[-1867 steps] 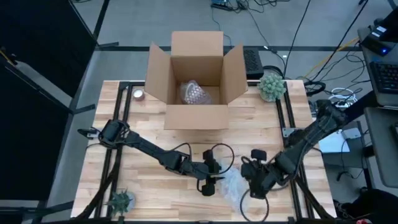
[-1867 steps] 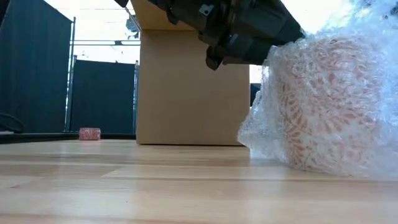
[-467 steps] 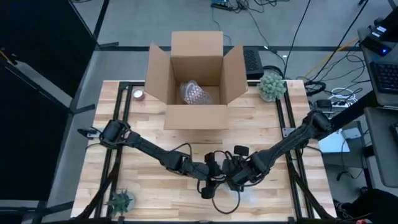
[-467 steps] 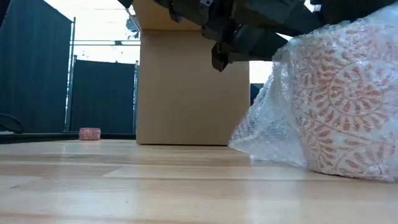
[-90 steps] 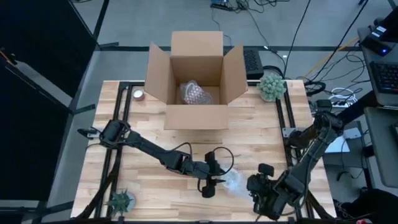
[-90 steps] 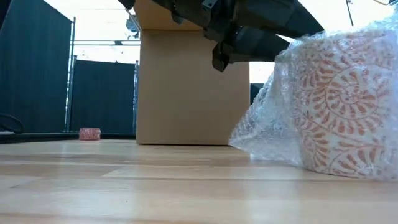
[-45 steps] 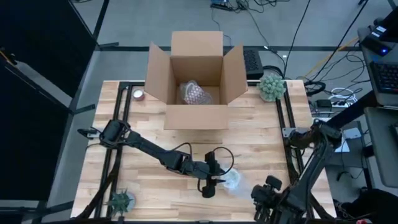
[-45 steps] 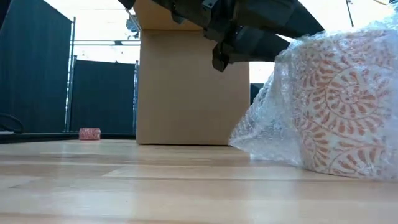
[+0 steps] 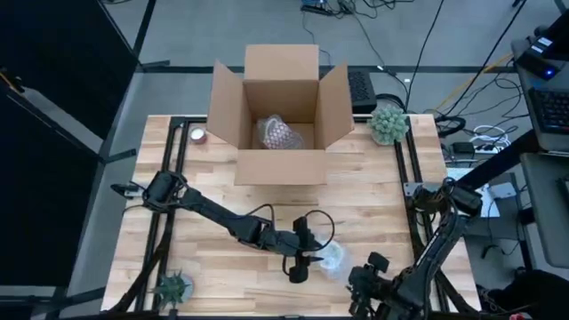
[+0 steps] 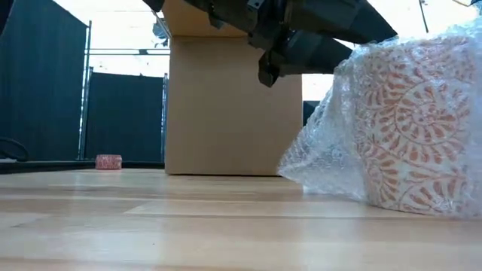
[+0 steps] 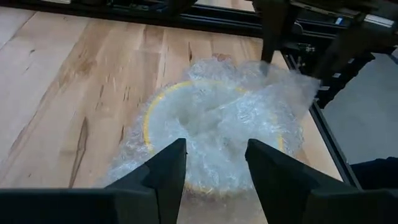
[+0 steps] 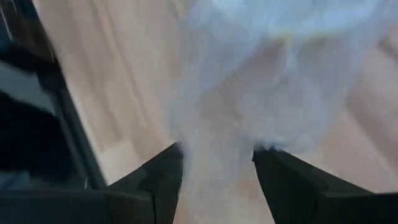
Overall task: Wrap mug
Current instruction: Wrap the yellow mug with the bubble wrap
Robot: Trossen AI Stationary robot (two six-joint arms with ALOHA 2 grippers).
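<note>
**Loose wrap, one corner in tension**

Tugging on the bubble wrap is where this could fail: the mug stands upright on the table with the wrap only draped over it, and the sheet trails onto the wood on the box side. A pull that is too strong, or made while nothing pins the mug, would likely drag or tip it, or strip the film off the rim. A slack tail left loose would also let the wrap spring open.

On the table seen from above, the mug sits toward five o'clock from centre, with the cardboard box at twelve o'clock and holding another wrapped item.

The left gripper hovers just above the mug's mouth, fingers spread apart and gripping nothing, the yellow rim visible between them. The right gripper, at the table's five-o'clock edge, has film running between its parted fingers; whether it actually pinches the sheet I cannot tell.
</note>
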